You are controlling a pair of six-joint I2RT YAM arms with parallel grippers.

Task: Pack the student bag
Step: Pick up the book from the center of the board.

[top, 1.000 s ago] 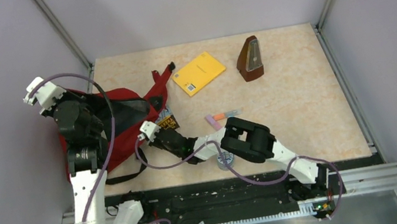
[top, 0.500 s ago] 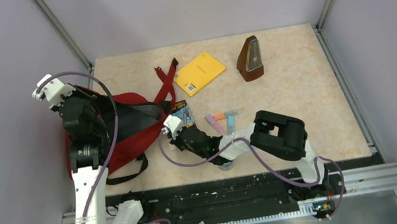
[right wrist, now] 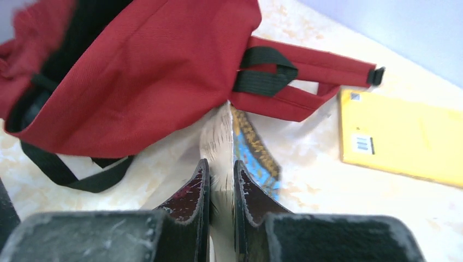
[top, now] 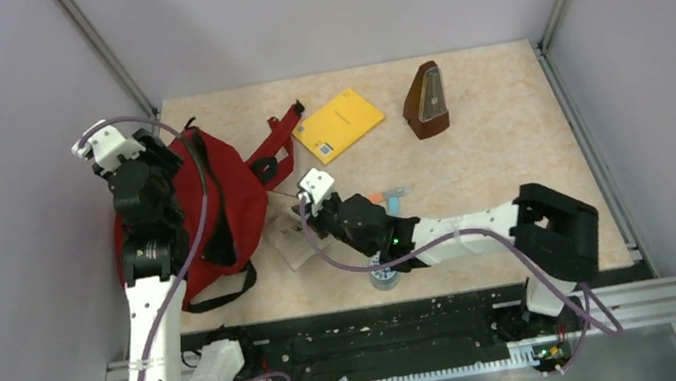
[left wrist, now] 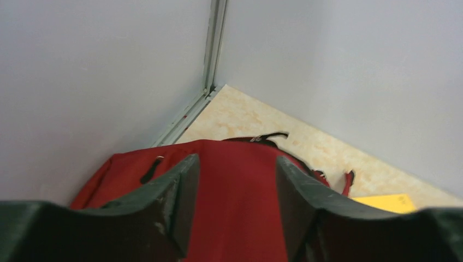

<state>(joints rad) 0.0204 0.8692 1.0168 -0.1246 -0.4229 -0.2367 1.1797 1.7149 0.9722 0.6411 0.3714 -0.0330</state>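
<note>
The student bag (top: 232, 198) lies slumped at the left of the table, red with black trim, its straps (top: 275, 147) trailing toward the back. My left gripper (left wrist: 236, 161) hovers open just above it, and red fabric (left wrist: 235, 213) shows between the spread fingers. My right gripper (right wrist: 220, 164) is shut on a thin book (right wrist: 219, 128) held on edge, which has pale pages and a blue and gold cover (right wrist: 252, 150). The book (top: 293, 241) is just right of the bag, outside it.
A yellow booklet (top: 338, 125) and a brown metronome (top: 426, 99) sit toward the back. Coloured markers (top: 388, 197) lie right of my right gripper. A small round roll (top: 384, 276) sits near the front edge. Walls close in on the left and the back.
My left gripper has opened and let go of the bag, which has dropped and flattened. My right gripper has drawn away from the bag to the right with the book in it.
</note>
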